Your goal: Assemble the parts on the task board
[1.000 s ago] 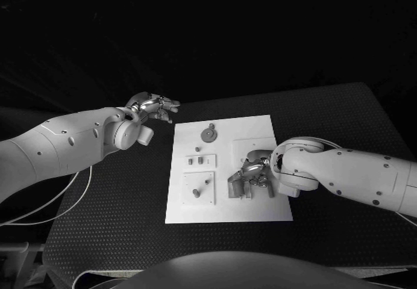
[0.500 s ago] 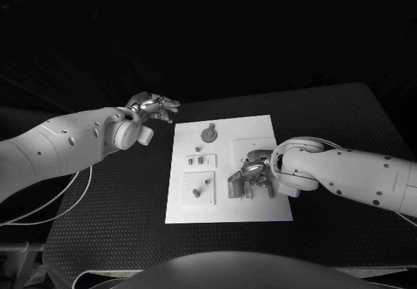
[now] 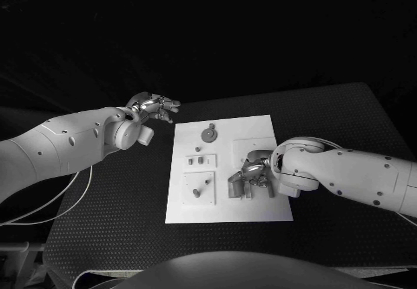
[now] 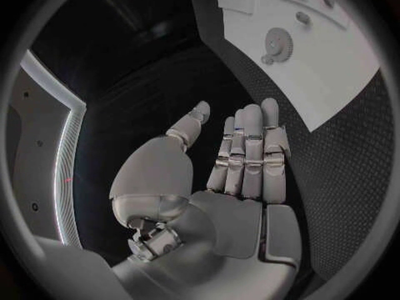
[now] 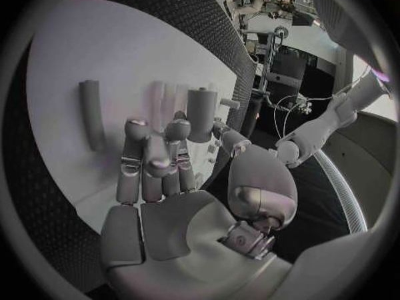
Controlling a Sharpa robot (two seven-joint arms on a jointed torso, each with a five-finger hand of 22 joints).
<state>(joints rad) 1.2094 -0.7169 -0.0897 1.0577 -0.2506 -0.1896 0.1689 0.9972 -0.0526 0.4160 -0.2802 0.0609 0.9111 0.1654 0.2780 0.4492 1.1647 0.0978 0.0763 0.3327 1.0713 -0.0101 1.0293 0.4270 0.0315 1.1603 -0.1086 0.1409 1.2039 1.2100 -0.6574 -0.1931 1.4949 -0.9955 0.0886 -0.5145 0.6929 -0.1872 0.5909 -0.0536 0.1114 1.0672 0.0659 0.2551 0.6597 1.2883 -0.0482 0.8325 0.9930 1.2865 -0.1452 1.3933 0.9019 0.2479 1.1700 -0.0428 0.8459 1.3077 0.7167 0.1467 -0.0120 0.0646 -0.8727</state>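
Comparing head view across last second: nothing shifts. Right hand (image 3: 250, 176) low over task board (image 3: 261, 126), among upright parts (image 3: 236, 184); grip unclear. Left hand (image 3: 149, 107) off board's far-left corner, near gear part (image 3: 208, 133).

Left wrist view: fingers (image 4: 250, 147) straight, apart, holding nothing.

Right wrist view: fingers (image 5: 154, 157) curl toward upright cylinder (image 5: 201, 113); contact unclear. Judgement: assembly paused.

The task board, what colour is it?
White, plainest in the head view: task board on the black table.
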